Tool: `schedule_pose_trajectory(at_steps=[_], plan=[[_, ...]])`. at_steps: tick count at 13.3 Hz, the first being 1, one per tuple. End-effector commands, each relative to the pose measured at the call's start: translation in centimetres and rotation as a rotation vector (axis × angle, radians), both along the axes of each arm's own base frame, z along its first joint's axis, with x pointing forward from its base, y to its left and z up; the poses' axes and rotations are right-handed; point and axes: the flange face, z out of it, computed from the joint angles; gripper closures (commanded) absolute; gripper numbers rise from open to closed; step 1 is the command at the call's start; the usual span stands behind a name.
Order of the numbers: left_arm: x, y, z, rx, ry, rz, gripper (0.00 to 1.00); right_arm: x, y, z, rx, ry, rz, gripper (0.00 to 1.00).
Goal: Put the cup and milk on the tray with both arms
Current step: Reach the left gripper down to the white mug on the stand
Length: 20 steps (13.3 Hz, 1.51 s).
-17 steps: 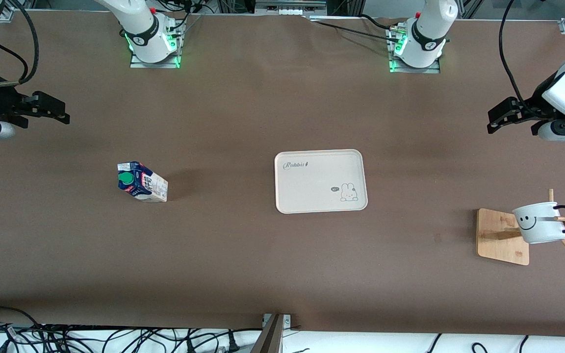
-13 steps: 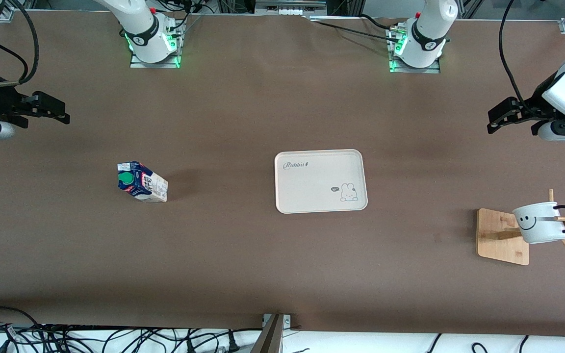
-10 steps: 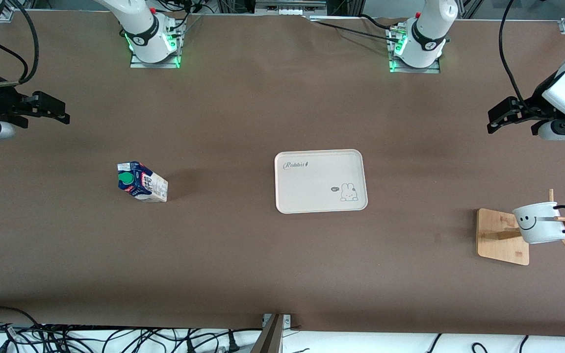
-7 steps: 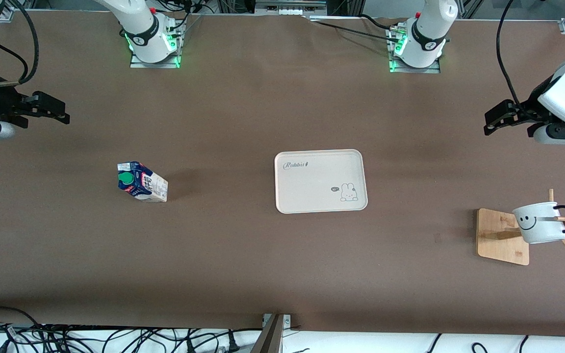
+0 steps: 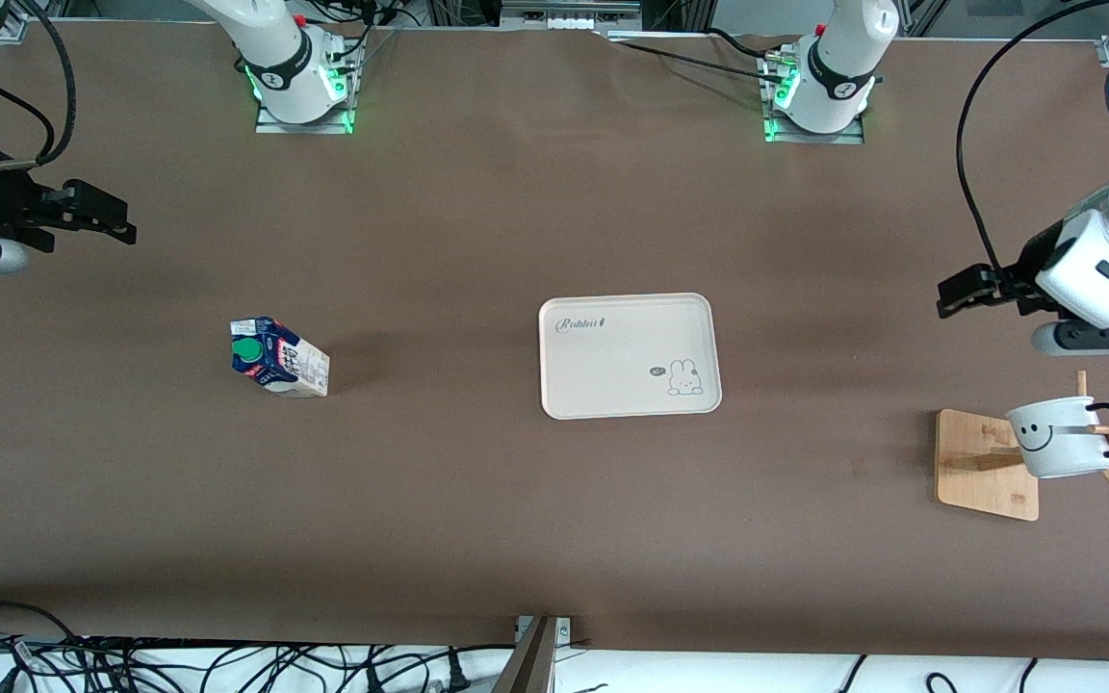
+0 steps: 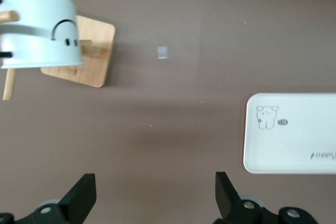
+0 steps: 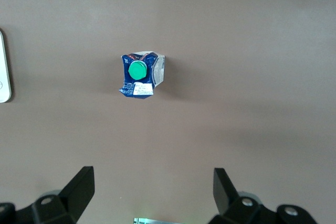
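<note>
Left gripper hangs over bare brown table near the left arm's end, jaws spread wide, empty. Right gripper waits at the opposite edge, jaws spread. White smiley mug hangs on a wooden peg rack. Blue-and-white milk carton stands upright. Cream rectangular tray sits mid-table, bare.

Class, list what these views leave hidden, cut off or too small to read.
- Cup: left wrist view's edge cuts off its handle; the front view hides its inside.
- Tray: cut by the same view's edge.
- Milk: lettering too small in both views.
- Rack: the cup covers part of its pegs.
</note>
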Motion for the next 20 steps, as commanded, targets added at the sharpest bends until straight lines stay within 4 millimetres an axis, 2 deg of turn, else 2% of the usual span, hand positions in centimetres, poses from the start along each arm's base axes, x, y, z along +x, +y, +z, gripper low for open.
schedule_pose_trajectory(at_steps=[1,3,6,9,13,17,19,20], plan=[[-1.3,2.1,0.0,0.003,-0.032,0.196,0.00,0.1,-0.2,0.5,-0.016,-0.009,-0.004,0.00],[-2.1,3.8,-1.0,-0.006,-0.114,0.256,0.00,0.1,-0.2,0.5,-0.018,-0.009,-0.004,0.00],[-4.1,7.7,-4.1,-0.033,-0.264,0.379,0.00,0.1,-0.1,0.5,-0.021,-0.009,-0.004,0.00],[-4.8,8.7,-7.7,-0.143,-0.379,0.576,0.00,0.1,-0.1,0.4,-0.021,-0.008,-0.002,0.00],[-2.6,11.4,-11.1,-0.164,-0.562,0.658,0.00,0.1,-0.1,0.5,-0.021,-0.009,-0.002,0.00],[-1.0,11.6,-13.9,-0.211,-0.634,0.726,0.00,0.1,-0.1,0.5,-0.021,-0.011,-0.002,0.00],[-0.4,11.1,-13.7,-0.216,-0.651,0.714,0.02,0.1,-0.1,0.5,-0.021,-0.011,-0.002,0.00],[0.0,11.1,-14.0,-0.212,-0.649,0.704,0.41,0.1,-0.1,0.5,-0.021,-0.011,-0.002,0.00]])
